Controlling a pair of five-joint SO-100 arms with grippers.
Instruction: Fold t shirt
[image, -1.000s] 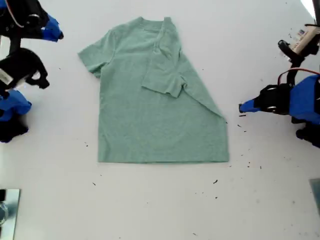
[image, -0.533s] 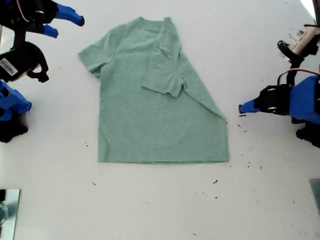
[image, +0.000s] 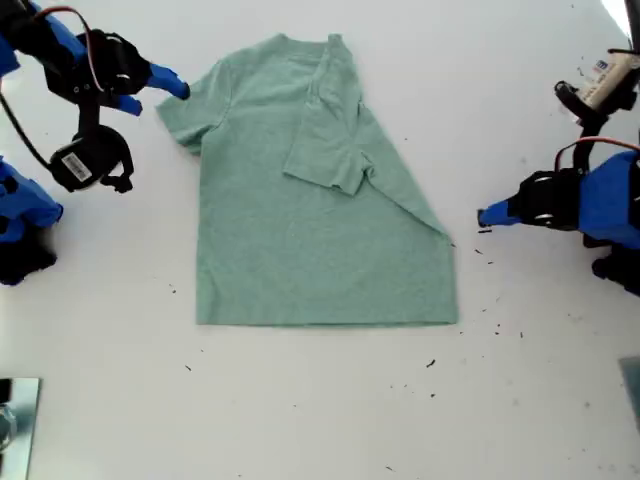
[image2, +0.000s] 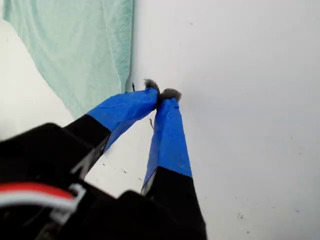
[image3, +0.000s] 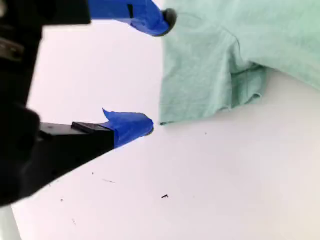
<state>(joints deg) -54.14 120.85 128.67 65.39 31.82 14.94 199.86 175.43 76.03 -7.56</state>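
The pale sage-green t shirt (image: 300, 230) lies flat on the white table, neck toward the far side. Its sleeve on the exterior view's right is folded in over the chest along a diagonal crease. My second gripper (image: 152, 95) is open at the exterior view's upper left. Its blue fingers straddle the edge of the spread sleeve (image3: 220, 65), with one fingertip (image3: 145, 125) just off the hem. My first gripper (image2: 161, 95) is shut with nothing in it. It rests over bare table a short way from the shirt's folded edge (image2: 85, 45), at the exterior view's right (image: 485, 215).
Both arm bases flank the shirt, one at the exterior view's left edge (image: 20, 220) and one at its right edge (image: 610, 210). Small dark specks (image: 431, 363) dot the table in front of the shirt. A metallic object (image: 15, 420) sits at the exterior view's lower left corner.
The arm on the exterior view's left has swung down and toward the shirt, bringing its open gripper to the spread sleeve. The other arm and the shirt have not moved.
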